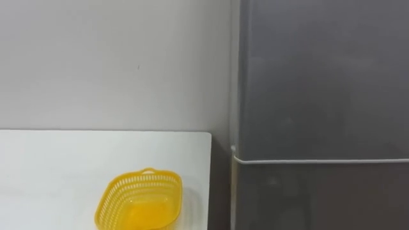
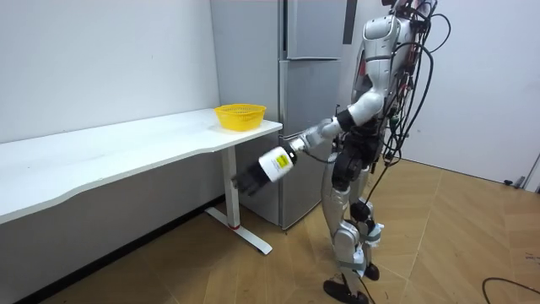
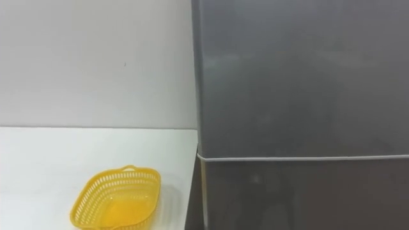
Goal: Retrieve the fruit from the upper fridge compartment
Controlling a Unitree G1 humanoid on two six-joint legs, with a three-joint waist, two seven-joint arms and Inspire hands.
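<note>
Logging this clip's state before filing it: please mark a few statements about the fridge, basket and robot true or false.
1. Both fridge doors are shut. True.
2. The basket lies on the floor. False: it stands on the table, near the end beside the fridge.
3. The basket is blue. False: it is yellow.
4. The robot stands in front of the fridge. True, as the room view shows.
5. The left hand grips the upper door. False: it is held low, under tabletop height, well away from the upper door.
</note>
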